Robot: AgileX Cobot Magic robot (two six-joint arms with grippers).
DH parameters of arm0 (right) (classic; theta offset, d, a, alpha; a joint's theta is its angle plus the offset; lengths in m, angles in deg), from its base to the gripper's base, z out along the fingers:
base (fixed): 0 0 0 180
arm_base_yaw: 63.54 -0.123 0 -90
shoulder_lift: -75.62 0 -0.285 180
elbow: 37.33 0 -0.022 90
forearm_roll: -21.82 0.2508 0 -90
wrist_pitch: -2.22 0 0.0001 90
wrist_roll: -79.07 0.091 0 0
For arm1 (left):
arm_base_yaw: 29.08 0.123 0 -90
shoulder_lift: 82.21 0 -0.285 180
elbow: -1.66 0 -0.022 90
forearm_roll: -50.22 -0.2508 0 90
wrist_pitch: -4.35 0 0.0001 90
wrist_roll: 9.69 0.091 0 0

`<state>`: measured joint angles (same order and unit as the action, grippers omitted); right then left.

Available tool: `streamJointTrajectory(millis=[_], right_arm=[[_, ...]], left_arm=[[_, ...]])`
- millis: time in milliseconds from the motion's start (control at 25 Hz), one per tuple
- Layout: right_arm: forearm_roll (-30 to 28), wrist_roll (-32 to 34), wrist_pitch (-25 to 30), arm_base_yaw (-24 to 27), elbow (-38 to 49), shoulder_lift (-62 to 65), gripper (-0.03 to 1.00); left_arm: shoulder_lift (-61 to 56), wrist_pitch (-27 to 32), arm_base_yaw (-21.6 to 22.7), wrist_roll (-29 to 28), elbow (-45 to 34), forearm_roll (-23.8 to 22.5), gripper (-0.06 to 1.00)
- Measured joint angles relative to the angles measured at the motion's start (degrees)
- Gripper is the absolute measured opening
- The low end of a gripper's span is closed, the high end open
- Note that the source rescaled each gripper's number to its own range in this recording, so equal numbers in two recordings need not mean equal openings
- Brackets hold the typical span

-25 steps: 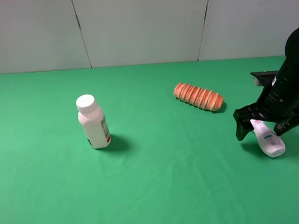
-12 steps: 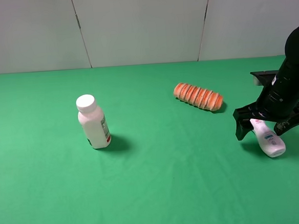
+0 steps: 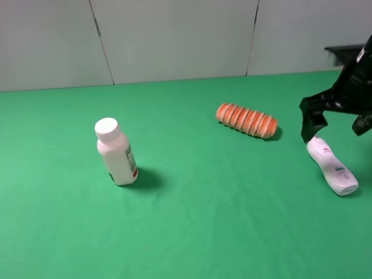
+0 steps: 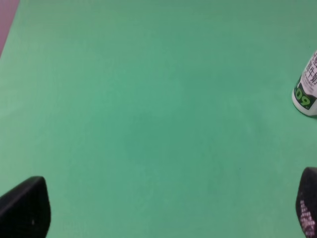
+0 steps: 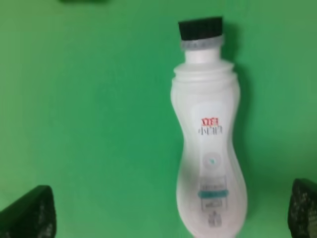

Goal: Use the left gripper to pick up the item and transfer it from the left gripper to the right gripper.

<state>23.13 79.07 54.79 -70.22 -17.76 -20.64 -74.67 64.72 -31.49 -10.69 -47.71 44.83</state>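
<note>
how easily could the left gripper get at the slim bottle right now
Probably not easily. The slim bottle lies on the far right of the green table, just below the open right gripper. The left gripper is out of the high view, near the stout bottle.

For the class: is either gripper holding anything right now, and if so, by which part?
Nothing is held. The right gripper is open above the slim bottle, which lies on the green cloth; the left gripper is open over bare cloth.
</note>
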Motion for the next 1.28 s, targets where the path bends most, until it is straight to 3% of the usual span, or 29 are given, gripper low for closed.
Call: streamJointTrajectory(millis=[720,1040,1280], right_arm=[[-0.3,0.0,16.0,0.0,0.0,28.0,1.00],[0.2,0.0,16.9,0.0,1.8,44.0,1.00],[0.2,0.0,17.0,0.0,9.5,59.5,1.00]], left_arm=[[0.0,0.0,0.0,0.0,0.0,0.0,1.00],[0.0,0.0,0.0,0.0,0.0,0.0,1.00],[0.0,0.0,0.0,0.0,0.0,0.0,1.00]])
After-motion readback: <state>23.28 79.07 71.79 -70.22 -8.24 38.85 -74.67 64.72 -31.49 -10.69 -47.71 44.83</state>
